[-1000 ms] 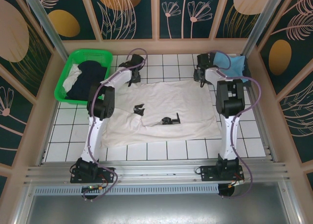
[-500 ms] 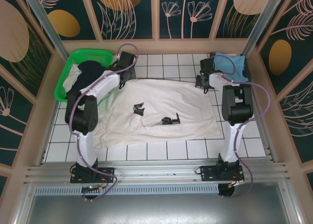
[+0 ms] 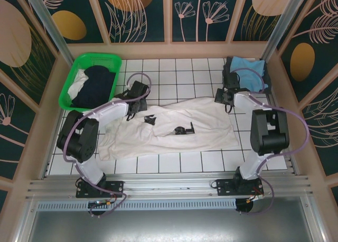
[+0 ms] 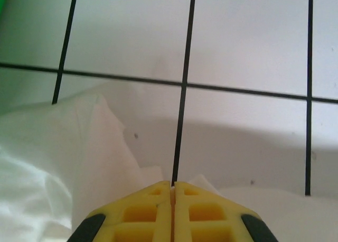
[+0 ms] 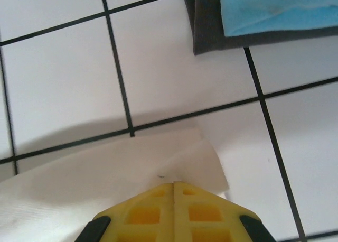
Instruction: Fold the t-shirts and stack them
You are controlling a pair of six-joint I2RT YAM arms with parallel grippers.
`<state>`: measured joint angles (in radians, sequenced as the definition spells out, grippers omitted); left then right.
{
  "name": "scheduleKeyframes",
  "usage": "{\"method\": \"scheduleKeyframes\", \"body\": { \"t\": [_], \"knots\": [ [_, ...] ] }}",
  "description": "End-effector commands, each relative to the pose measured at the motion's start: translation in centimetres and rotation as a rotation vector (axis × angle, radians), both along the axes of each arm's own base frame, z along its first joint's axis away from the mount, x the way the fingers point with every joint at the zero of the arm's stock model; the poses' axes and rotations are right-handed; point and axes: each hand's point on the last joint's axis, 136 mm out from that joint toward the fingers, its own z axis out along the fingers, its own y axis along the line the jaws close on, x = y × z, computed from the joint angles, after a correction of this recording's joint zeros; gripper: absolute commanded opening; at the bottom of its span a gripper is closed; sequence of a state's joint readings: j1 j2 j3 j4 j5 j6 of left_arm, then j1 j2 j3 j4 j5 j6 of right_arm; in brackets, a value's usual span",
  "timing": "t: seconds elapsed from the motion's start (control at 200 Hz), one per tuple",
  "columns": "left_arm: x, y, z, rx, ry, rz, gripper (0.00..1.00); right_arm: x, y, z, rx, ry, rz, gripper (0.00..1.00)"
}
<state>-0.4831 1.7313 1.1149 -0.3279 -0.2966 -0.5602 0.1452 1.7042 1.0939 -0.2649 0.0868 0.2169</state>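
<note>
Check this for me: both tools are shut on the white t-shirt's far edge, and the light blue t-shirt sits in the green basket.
Not the basket. The light blue t-shirt lies on a dark grey t-shirt at the far right corner, as the top view shows. The rest holds.

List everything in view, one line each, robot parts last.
white t-shirt: one, white with black prints, spread mid-table
light blue t-shirt: one, light blue, far right corner
dark grey t-shirt: one, dark grey, under the blue one
basket: one, green, far left corner
dark navy cloth: one, navy, in the basket
white cloth: one, white, in the basket
table: one, white tiles, black lines
left fingers: two, yellow, shut on the white t-shirt's far edge
right fingers: two, yellow, shut on its far right corner
</note>
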Motion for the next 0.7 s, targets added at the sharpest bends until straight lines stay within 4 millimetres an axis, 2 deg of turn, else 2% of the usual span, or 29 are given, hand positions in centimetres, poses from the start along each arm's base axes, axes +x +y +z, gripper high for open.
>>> {"method": "scheduleKeyframes", "body": {
  "t": [0.0,0.085,0.11,0.19,0.32,0.485,0.595,0.696],
  "knots": [
    [-1.9,0.8,1.4,-0.036,-0.031,0.068,0.00,-1.9,0.1,1.6,0.058,-0.017,-0.014,0.00],
    [-3.5,0.9,0.5,-0.049,-0.012,0.077,0.00,-4.2,-0.8,0.3,0.037,0.055,-0.053,0.00],
    [-4.6,1.2,-0.6,-0.043,0.017,0.081,0.00,-4.8,-0.6,0.1,0.043,0.065,-0.047,0.00],
    [-6.0,1.4,-1.9,-0.038,0.046,0.088,0.00,-6.4,-0.8,-0.5,0.057,0.084,-0.066,0.00],
    [-7.7,1.8,-3.8,-0.038,0.088,0.104,0.00,-7.9,-0.5,-1.5,0.088,0.107,-0.064,0.00],
    [-9.0,2.1,-4.8,-0.031,0.113,0.105,0.00,-9.5,-1.5,-2.1,0.049,0.133,-0.095,0.00],
    [-8.2,1.5,-4.0,-0.042,0.089,0.084,0.00,-9.5,-1.7,-1.9,0.056,0.124,-0.103,0.00],
    [-4.5,-0.2,-1.0,-0.017,0.015,0.032,0.00,-7.2,-3.0,0.0,0.044,0.065,-0.138,0.00]
  ]
}}
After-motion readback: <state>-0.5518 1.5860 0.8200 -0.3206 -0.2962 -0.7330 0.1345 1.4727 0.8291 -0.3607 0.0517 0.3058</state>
